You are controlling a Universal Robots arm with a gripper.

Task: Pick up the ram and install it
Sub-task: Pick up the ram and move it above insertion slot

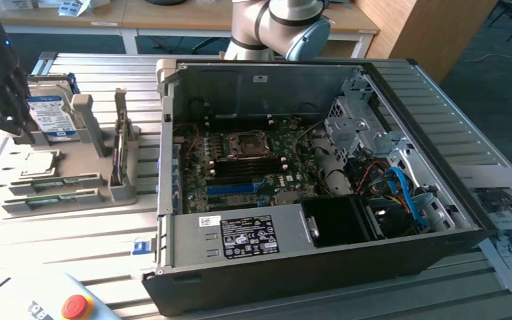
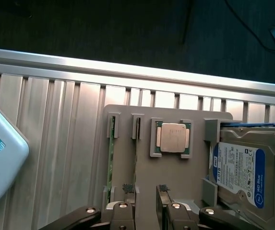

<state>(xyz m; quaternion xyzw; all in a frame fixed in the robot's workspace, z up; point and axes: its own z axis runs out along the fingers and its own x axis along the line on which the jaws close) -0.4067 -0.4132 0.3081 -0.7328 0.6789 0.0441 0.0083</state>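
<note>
Read across from the exterior view's left.

Hand (image 1: 11, 123): at the far left edge, over the grey fixture (image 1: 87, 170) on the bench (image 1: 69, 230). Fingers (image 2: 127, 189) are partly open with nothing between them.

Below the hand: hard drive (image 1: 47, 115), with the processor (image 1: 38, 162) nearer the camera.

The ram (image 2: 111, 155): on its long edge in a slot at the fixture's near edge, untouched. A second thin stick (image 2: 136, 143) sits in the neighbouring slot, just beside one fingertip. I cannot tell which stick is meant.

Right of the fixture: the open computer case (image 1: 327, 280) lies on its side. The memory slots (image 1: 238, 172) sit deep on the board, near the socket.

Risks, as I judge them:
- The sticks are close together, so a slightly offset descent could catch the neighbour or a slot wall.
- The board is thin, so a grip off its middle could let it tilt or slip.
- Inside the case, the walls and the loose cables (image 1: 399, 190) crowd the approach. A tilted or misaligned stick would likely jam rather than seat.
</note>
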